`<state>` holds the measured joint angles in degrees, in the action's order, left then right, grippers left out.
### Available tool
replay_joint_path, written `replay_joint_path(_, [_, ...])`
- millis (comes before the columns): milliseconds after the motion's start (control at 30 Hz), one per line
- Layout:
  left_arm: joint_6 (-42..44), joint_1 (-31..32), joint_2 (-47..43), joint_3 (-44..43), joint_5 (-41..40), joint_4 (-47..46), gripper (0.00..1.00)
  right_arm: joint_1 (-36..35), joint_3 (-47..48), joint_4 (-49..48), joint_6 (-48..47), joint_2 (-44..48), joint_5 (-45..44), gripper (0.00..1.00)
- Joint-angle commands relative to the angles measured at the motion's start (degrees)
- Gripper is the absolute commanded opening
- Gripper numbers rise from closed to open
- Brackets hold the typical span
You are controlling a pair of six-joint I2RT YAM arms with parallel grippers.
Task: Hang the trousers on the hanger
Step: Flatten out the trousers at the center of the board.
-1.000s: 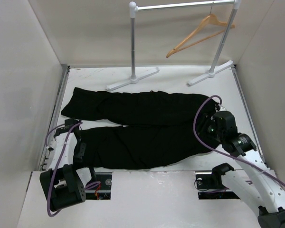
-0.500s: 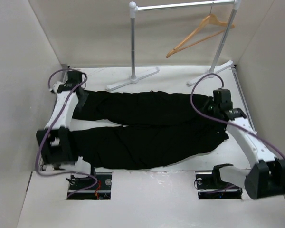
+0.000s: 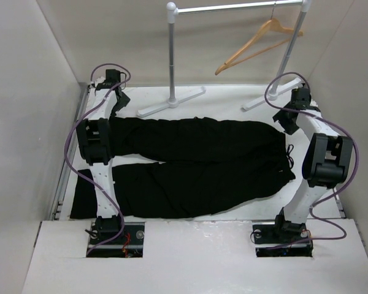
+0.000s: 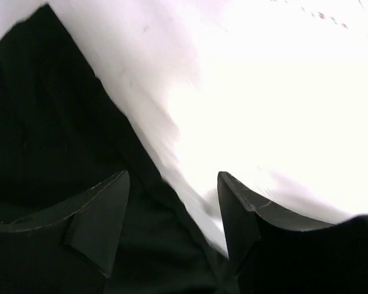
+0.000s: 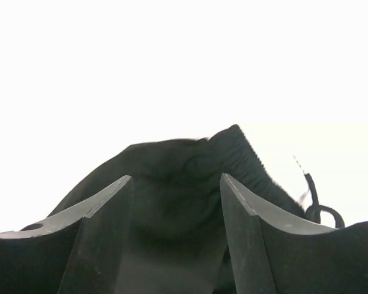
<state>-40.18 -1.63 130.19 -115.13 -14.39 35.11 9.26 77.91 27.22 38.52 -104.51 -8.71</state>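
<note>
The black trousers (image 3: 190,159) lie flat on the white table, legs to the left and waistband to the right. My left gripper (image 3: 118,104) is open just over the far leg's cuff; in the left wrist view the gripper (image 4: 173,177) has the trouser edge (image 4: 80,122) running between its fingers. My right gripper (image 3: 290,121) is open at the far corner of the waist; in the right wrist view the gripper (image 5: 175,177) frames the ribbed waistband (image 5: 233,153). The wooden hanger (image 3: 257,41) hangs on the rail at the back right, far from both grippers.
The grey clothes rail (image 3: 236,7) stands at the back on two posts with white feet (image 3: 172,101) (image 3: 271,94). White walls close in the left, right and back sides. A drawstring (image 5: 319,208) lies beside the waistband.
Both arms have stretched from the near side to the far side: the left gripper to the far leg's cuff, the right to the far corner of the waistband. The trousers lie unchanged.
</note>
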Motion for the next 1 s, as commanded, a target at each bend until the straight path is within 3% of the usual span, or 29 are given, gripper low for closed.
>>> replay_joint_path(0, [3.44, -1.58, 3.04, -3.52, -0.37, 5.93, 0.57, -0.33, 3.74, 3.01, -1.96, -2.44, -3.51, 0.65])
replay_joint_path(167, [3.18, -1.67, 6.39, -3.17, -1.25, 7.86, 0.55, -0.69, 6.90, 4.42, -1.61, -8.07, -2.02, 0.66])
replay_joint_path(233, [3.09, -1.76, 7.09, -2.82, -1.95, 7.78, 0.46, -0.77, 8.83, 5.29, -1.43, -10.27, -1.66, 0.61])
replay_joint_path(300, [3.09, -2.02, 7.62, -2.64, -1.69, 7.25, 0.32, -0.77, 10.24, 6.35, -1.08, -11.68, -0.61, 0.55])
replay_joint_path(333, [3.18, -2.11, 7.80, -2.56, -1.34, 6.99, 0.24, -0.77, 11.03, 6.70, -0.99, -12.55, 0.09, 0.49])
replay_joint_path(433, [3.01, -2.46, 7.27, -2.47, -0.29, 5.32, 0.08, -0.77, 12.35, 6.88, -0.56, -13.44, 1.76, 0.14])
replay_joint_path(500, [2.74, -2.64, 5.52, -2.38, 0.42, 3.22, 0.03, -0.07, 12.62, 6.53, 0.41, -12.39, 1.42, 0.04])
replay_joint_path(800, [0.46, -4.04, -2.21, -1.41, 0.16, -3.91, 0.00, 3.09, 16.04, 2.75, 3.75, -7.12, 2.29, 0.01])
replay_joint_path(967, [-3.40, -5.27, -9.59, 7.80, -0.02, -10.22, 0.00, 3.53, 13.85, -0.23, 3.84, -3.16, 2.47, 0.01])
